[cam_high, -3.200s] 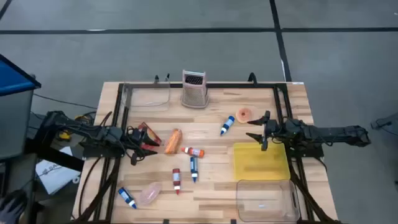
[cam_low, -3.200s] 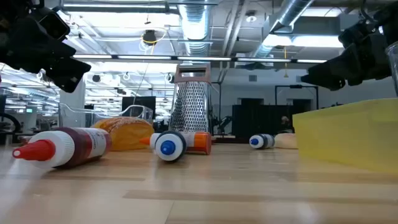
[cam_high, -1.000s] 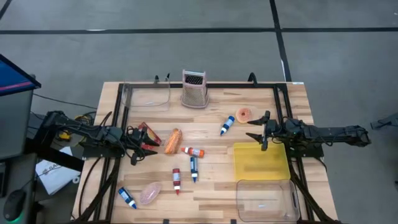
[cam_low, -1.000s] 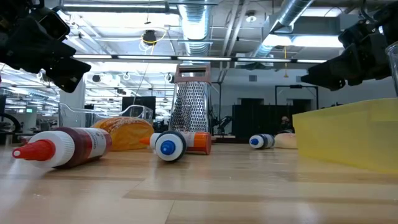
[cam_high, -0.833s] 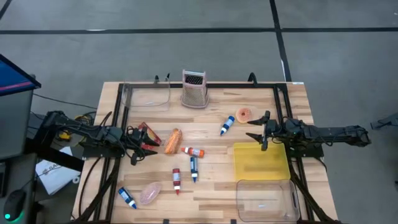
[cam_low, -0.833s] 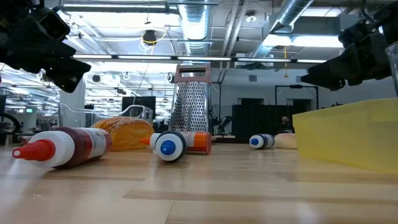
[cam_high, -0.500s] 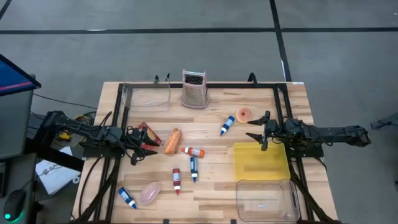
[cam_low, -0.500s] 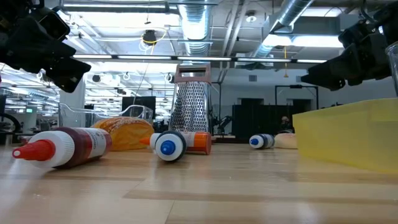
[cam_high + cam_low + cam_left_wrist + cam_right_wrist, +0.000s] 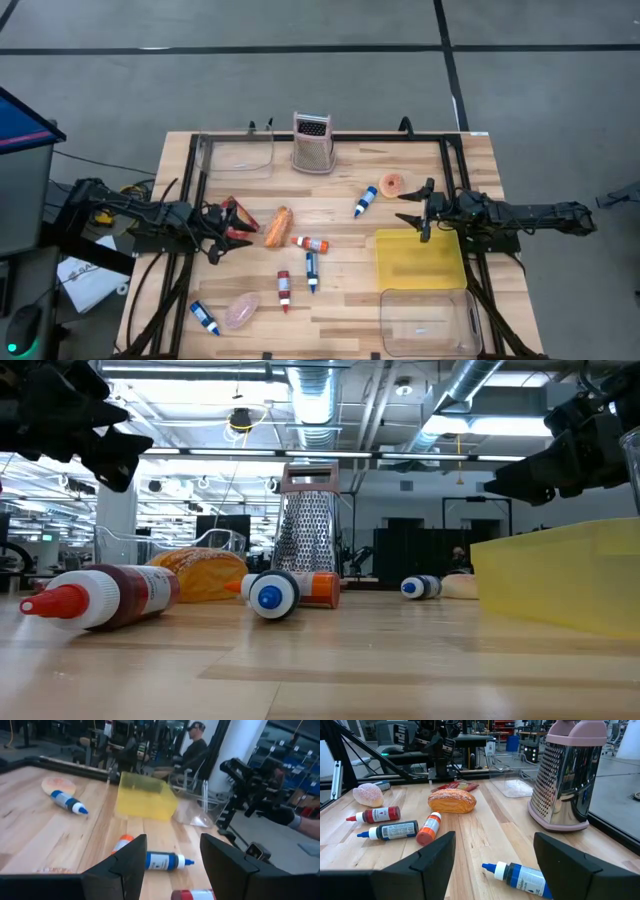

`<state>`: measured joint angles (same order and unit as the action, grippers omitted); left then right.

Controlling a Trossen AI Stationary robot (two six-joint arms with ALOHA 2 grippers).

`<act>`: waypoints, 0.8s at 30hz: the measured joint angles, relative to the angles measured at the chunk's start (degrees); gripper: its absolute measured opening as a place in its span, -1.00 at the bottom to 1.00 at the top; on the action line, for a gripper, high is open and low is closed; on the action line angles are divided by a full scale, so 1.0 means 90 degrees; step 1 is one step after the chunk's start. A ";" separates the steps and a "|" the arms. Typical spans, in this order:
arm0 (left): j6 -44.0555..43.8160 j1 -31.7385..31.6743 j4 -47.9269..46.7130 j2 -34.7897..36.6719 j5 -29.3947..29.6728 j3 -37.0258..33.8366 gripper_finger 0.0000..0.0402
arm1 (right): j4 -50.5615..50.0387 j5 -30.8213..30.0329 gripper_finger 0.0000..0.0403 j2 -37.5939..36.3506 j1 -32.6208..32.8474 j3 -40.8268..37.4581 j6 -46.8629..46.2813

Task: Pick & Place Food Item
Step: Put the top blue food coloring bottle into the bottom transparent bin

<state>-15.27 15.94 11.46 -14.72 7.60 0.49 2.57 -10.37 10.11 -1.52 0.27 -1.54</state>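
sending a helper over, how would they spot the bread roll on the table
Start at the metal grater standing at the table's far edge, then come toward the middle-left. The bread roll lies there: golden-brown, the only oval loaf, unlike the slim bottles beside it.

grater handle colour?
Pink; the grater has a pink handle and base, perforated metal sides. Clearest in the right wrist view.

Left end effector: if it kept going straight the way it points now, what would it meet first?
Probably the bread roll. The left end effector points across the table toward it, with a red packet beside its fingers. It hangs above the tabletop, so it might pass over the roll.
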 joint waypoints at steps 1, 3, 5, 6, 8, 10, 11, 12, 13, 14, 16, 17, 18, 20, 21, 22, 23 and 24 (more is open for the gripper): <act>0.0000 -0.0001 -0.0004 -0.0002 0.0000 0.0000 -0.10 | 0.0000 0.0000 0.29 -0.0002 0.0000 -0.0001 0.0000; 0.0000 -0.0001 0.0005 0.0000 0.0002 0.0000 -0.10 | 0.0000 0.0000 0.29 -0.0002 -0.0002 -0.0001 0.0000; 0.0000 -0.0019 0.0182 -0.0005 0.0217 0.0000 -0.10 | 0.0000 0.0000 0.29 0.0000 -0.0002 -0.0002 -0.0002; 0.0000 -0.0038 0.0337 -0.0005 0.0368 0.0000 -0.10 | 0.0000 0.0000 0.29 -0.0002 0.0000 -0.0002 0.0000; -0.0004 -0.0055 0.0720 0.0000 0.0603 0.0000 -0.10 | 0.0002 0.0000 0.29 0.0000 -0.0002 -0.0002 0.0000; -0.0012 -0.0056 0.1036 0.0000 0.0614 0.0000 -0.10 | 0.0069 -0.0001 0.29 0.0000 -0.0011 -0.0001 0.0000; -0.0012 -0.0055 0.1157 -0.0002 0.0611 0.0000 -0.10 | 0.0146 -0.0002 0.29 -0.0001 -0.0017 0.0000 -0.0001; -0.0012 -0.0055 0.1300 -0.0002 0.0611 0.0000 -0.10 | 0.0201 -0.0002 0.29 -0.0002 -0.0017 0.0000 -0.0028; -0.0010 -0.0055 0.1484 -0.0002 0.0614 0.0000 -0.10 | 0.0245 0.0001 0.29 -0.0002 -0.0008 -0.0002 -0.0144; -0.0011 -0.0055 0.1658 0.0001 0.0612 0.0000 -0.10 | 0.0298 0.0005 0.29 0.0000 0.0012 0.0000 -0.0422; 0.0075 -0.0055 0.1944 -0.0001 0.0614 0.0000 -0.10 | 0.0367 -0.0019 0.29 0.0000 0.0060 0.0000 -0.1070; 0.0269 -0.0055 0.2115 -0.0007 0.0614 0.0000 -0.10 | 0.0454 -0.0093 0.29 0.0001 0.0083 -0.0002 -0.1269; 0.0501 -0.0055 0.2289 -0.0005 0.0608 0.0000 -0.10 | 0.0558 -0.0151 0.29 -0.0001 0.0086 -0.0002 -0.1400; 0.0921 -0.0055 0.2522 0.0005 0.0530 0.0000 -0.10 | 0.0842 -0.0157 0.29 0.0000 0.0083 -0.0002 -0.1457; 0.1060 -0.0055 0.2557 -0.0001 0.0458 0.0000 -0.10 | 0.1027 -0.0107 0.29 0.0000 0.0088 -0.0001 -0.1455; 0.1142 -0.0055 0.2562 -0.0002 0.0368 0.0000 -0.10 | 0.1202 0.0037 0.29 -0.0003 0.0098 -0.0002 -0.1453; 0.1150 -0.0055 0.2581 -0.0005 0.0243 0.0000 -0.10 | 0.1316 0.0230 0.29 -0.0005 0.0119 -0.0002 -0.1452; 0.1146 -0.0055 0.2616 -0.0005 0.0085 0.0000 -0.10 | 0.1377 0.0403 0.29 -0.0002 0.0131 -0.0002 -0.1464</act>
<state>-4.96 15.44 35.00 -14.76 8.36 0.49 14.97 -6.75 10.09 -0.34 0.25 -14.72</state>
